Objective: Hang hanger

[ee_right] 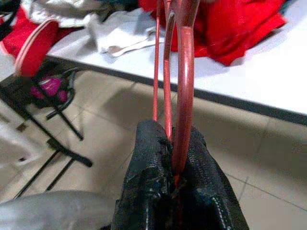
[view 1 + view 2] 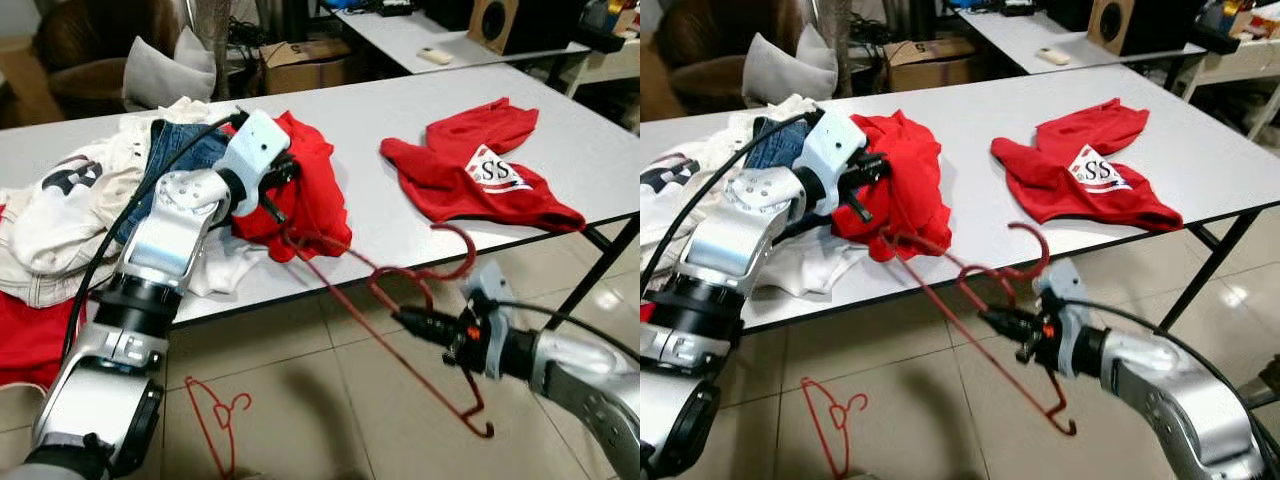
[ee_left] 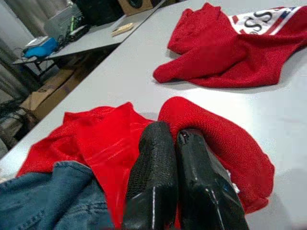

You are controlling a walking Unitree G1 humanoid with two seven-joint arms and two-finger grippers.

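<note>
**Red hanger held off the table edge**

Low in frame, lying loose on the tiled floor point(image 2: 330, 400): a second hanger point(image 2: 215, 412). At lower right, right gripper point(image 2: 412, 322) clamped on the red hanger point(image 2: 400, 300). At centre left, left gripper point(image 2: 278, 200) pinched together on a red shirt point(image 2: 318, 190). Farther right on the table point(image 2: 370, 110): a red garment point(image 2: 470, 165) lettered "SS".

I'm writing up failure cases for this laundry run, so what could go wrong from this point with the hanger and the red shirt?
1. The right gripper pinches the red hanger near its neck only, in front of the table edge; the long wire could twist or slip out.
2. The left gripper is shut on the red shirt at the table edge; pulling may drag the shirt and the jeans off.
3. A second hanger lies on the floor by the robot, where a foot could catch it.
</note>
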